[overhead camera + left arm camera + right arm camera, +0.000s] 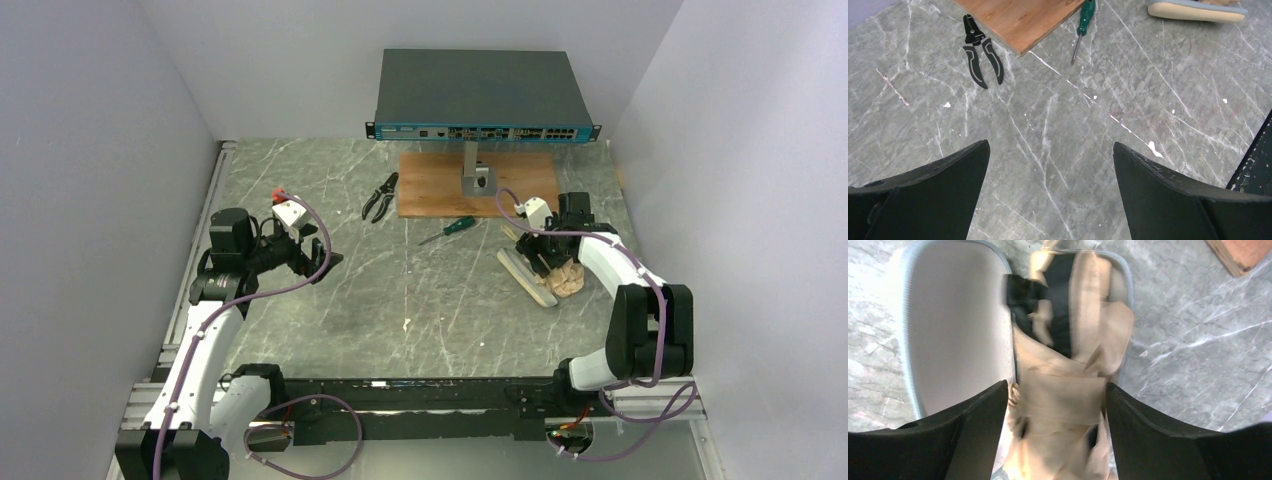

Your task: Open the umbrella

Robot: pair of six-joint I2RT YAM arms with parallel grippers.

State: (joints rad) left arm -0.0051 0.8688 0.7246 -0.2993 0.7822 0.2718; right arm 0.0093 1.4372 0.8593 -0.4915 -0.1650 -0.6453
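Observation:
The umbrella [568,278] lies folded at the right of the table, pale beige crinkly fabric with black lining showing. In the right wrist view it [1068,365] rests in one half of an opened beige oval sleeve [953,330], blurred. My right gripper [1057,385] is down over it, one finger touching the fabric bundle on each side. In the top view the right gripper [545,252] stands over the sleeve [522,272] and umbrella. My left gripper [316,258] hovers at the left, open and empty [1050,145], far from the umbrella.
Black pliers [379,197] lie left of a wooden board, and a green screwdriver [450,228] lies in front of it. A network switch [480,95] stands on a post on that board. White walls close in on both sides. The sleeve's edge shows in the left wrist view [1193,11].

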